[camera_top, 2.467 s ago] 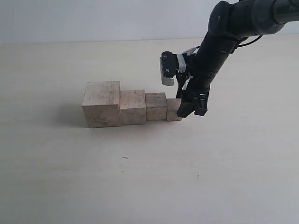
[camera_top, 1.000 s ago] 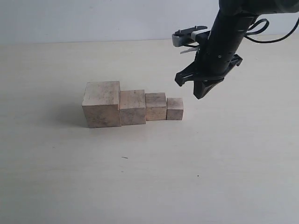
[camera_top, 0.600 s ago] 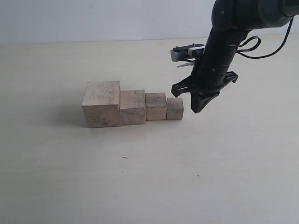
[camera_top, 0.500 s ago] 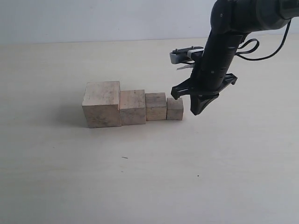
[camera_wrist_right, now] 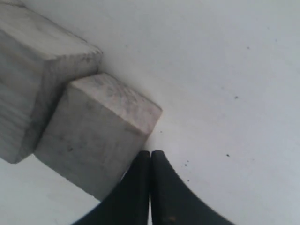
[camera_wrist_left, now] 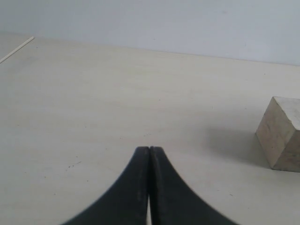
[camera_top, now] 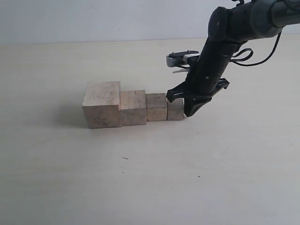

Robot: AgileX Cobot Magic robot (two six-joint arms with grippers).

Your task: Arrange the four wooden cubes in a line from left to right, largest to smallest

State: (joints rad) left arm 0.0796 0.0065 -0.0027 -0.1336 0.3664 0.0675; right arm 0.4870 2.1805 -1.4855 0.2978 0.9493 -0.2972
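Four pale wooden cubes stand in a touching row on the table, shrinking from left to right: the largest cube (camera_top: 102,104), the second cube (camera_top: 133,107), the third cube (camera_top: 156,107) and the smallest cube (camera_top: 175,110). My right gripper (camera_top: 189,113) is shut with nothing in it, its tips low against the right side of the smallest cube (camera_wrist_right: 96,143). In the right wrist view the shut tips (camera_wrist_right: 150,153) sit at that cube's lower corner, with the third cube (camera_wrist_right: 37,79) behind. My left gripper (camera_wrist_left: 149,149) is shut and empty above bare table, with the largest cube (camera_wrist_left: 281,133) off to one side.
The beige table (camera_top: 140,178) lies under a pale wall (camera_top: 93,18) at the back. The right arm (camera_top: 225,42) slants down from the upper right with a loose cable beside it. The left arm is out of the exterior view.
The right gripper let go of the smallest cube, rose and turned, then came down and left, shut, against the right side of the smallest cube. The cubes have not shifted.
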